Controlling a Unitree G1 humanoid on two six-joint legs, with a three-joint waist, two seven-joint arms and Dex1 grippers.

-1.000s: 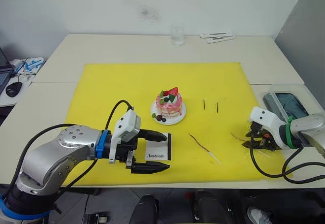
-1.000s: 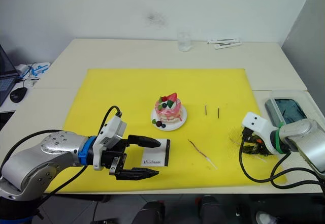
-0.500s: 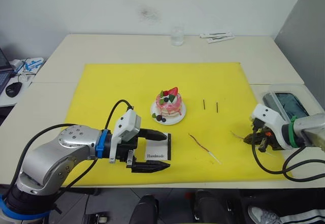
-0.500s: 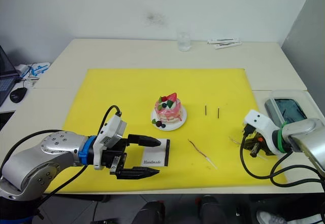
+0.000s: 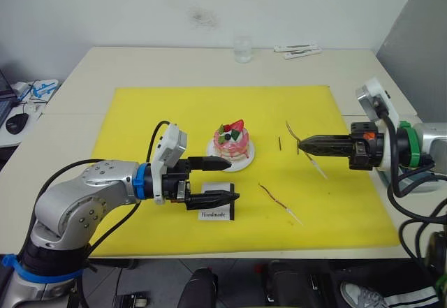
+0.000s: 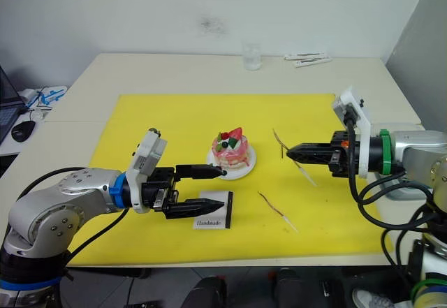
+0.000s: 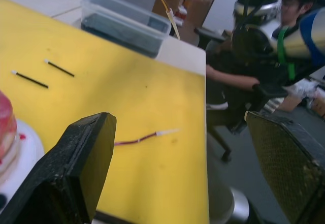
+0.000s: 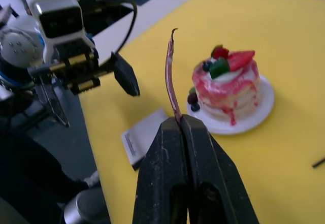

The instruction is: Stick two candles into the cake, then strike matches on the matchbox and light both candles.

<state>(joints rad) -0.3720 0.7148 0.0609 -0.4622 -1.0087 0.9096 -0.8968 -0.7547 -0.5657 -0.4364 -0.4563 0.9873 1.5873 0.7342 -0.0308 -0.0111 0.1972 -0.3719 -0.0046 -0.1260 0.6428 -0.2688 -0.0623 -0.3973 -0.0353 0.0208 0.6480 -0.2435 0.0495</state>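
Right gripper (image 6: 292, 153): fingers pinching thin wavy reddish-brown candle (image 6: 279, 140). Left gripper (image 6: 222, 187): fingers spread. Lower candle upright into pink-and-white layered cake (image 6: 231, 150).

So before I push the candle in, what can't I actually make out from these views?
- Matchbox: its middle lies under the left gripper in the eye views.
- Cake: cut off by the frame edge in the left wrist view.
- Held candle: its middle is hidden between the right gripper fingers.
- Matches: too small to tell which end is the head in the eye views.
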